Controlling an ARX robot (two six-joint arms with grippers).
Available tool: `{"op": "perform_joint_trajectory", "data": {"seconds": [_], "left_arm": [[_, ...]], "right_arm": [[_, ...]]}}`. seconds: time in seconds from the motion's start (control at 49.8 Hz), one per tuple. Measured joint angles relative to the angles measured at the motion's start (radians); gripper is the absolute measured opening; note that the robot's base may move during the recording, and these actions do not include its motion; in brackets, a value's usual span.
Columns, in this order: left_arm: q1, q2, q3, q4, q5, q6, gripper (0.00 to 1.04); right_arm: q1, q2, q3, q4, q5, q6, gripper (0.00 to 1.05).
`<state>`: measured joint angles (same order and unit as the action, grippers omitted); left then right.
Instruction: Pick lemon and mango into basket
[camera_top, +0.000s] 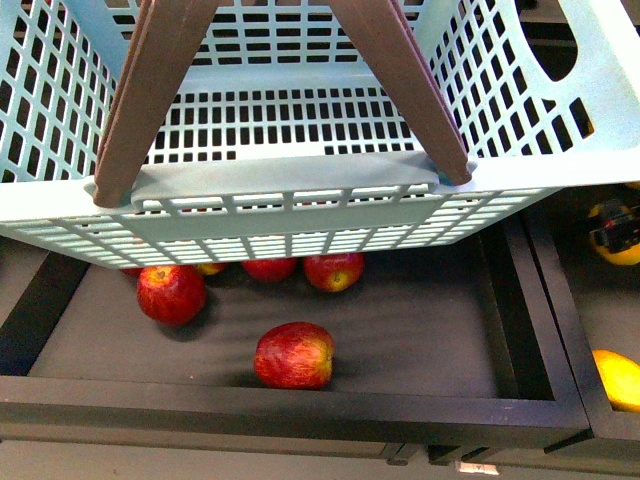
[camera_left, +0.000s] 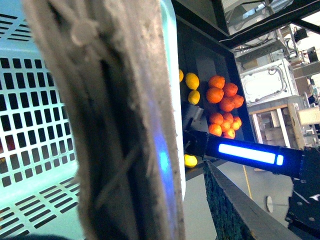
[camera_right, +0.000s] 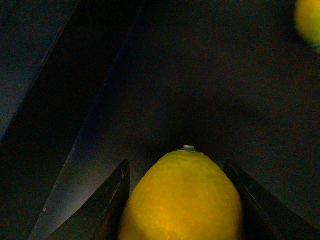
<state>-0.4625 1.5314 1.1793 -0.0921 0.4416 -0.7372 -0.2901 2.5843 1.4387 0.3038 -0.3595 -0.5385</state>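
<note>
— Right tool (camera_right: 177, 165): how did you log it?
— Closed in on the lemon (camera_right: 182, 205). Both dark fingers (camera_right: 112, 200) lay against its flanks, the gap only as wide as the fruit. Stem nub pointed away from the wrist.
— Lifted or resting?
— Could not tell. Dark tray floor (camera_right: 165, 75) lay beyond it. A second yellow fruit (camera_right: 307, 20) sat farther off, well apart, cut by the edge of the right wrist view.
— Left tool?
— Fingers not made out, so its state could not be told. A blurred grey-brown strip (camera_left: 120, 125) filled that wrist view close to the lens. Past it the right arm (camera_left: 247, 152), with a lit blue bar, reached in over the tray. Farther on were two yellow fruits (camera_left: 192, 81), then a heap of oranges (camera_left: 225, 102).
— Front view?
— Nearest was the black rail (camera_top: 300, 398) of the apple compartment. One red apple (camera_top: 294, 355) lay alone near it. More apples (camera_top: 171, 293) lay farther back, partly under the basket (camera_top: 290, 190). That basket, mint-green and slotted, hung over them across the upper frame, and its two brown handles (camera_top: 150, 90) slanted up out of view.
— Lemon against basket?
— Outside it, in the compartment right of the apples, near the basket's right corner. A yellow-orange fruit (camera_top: 620, 380) lay nearer the rail on that side, kind unclear.
</note>
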Motion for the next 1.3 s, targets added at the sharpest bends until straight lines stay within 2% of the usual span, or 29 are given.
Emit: {"op": "perform_joint_trajectory", "data": {"seconds": [0.12, 0.241, 0.482, 0.582, 0.662, 0.723, 0.943, 1.044, 1.144, 1.305], "left_arm": [[0.0, 0.0, 0.0, 0.0, 0.001, 0.0, 0.28], [0.0, 0.0, 0.0, 0.0, 0.0, 0.0, 0.28], [0.0, 0.0, 0.0, 0.0, 0.0, 0.0, 0.28], [0.0, 0.0, 0.0, 0.0, 0.001, 0.0, 0.28], [0.0, 0.0, 0.0, 0.0, 0.001, 0.0, 0.28], [0.0, 0.0, 0.0, 0.0, 0.0, 0.0, 0.28], [0.0, 0.0, 0.0, 0.0, 0.0, 0.0, 0.28], [0.0, 0.0, 0.0, 0.0, 0.0, 0.0, 0.28], [0.0, 0.0, 0.0, 0.0, 0.001, 0.0, 0.28], [0.0, 0.0, 0.0, 0.0, -0.001, 0.0, 0.28]], "right_arm": [[-0.05, -0.135, -0.118, 0.076, -0.033, 0.061, 0.49], [-0.1, -0.38, -0.333, 0.206, -0.145, 0.192, 0.48], [-0.079, -0.824, -0.623, 0.304, -0.262, 0.387, 0.48], [0.022, -1.109, -0.736, 0.312, -0.248, 0.509, 0.48], [0.113, -1.221, -0.748, 0.303, -0.199, 0.551, 0.48], [0.217, -1.28, -0.742, 0.302, -0.132, 0.578, 0.48], [0.513, -1.172, -0.692, 0.301, 0.06, 0.546, 0.48], [0.585, -1.077, -0.671, 0.325, 0.122, 0.538, 0.48], [0.611, -1.028, -0.65, 0.339, 0.146, 0.538, 0.5], [0.619, -1.012, -0.645, 0.352, 0.164, 0.553, 0.73]]}}
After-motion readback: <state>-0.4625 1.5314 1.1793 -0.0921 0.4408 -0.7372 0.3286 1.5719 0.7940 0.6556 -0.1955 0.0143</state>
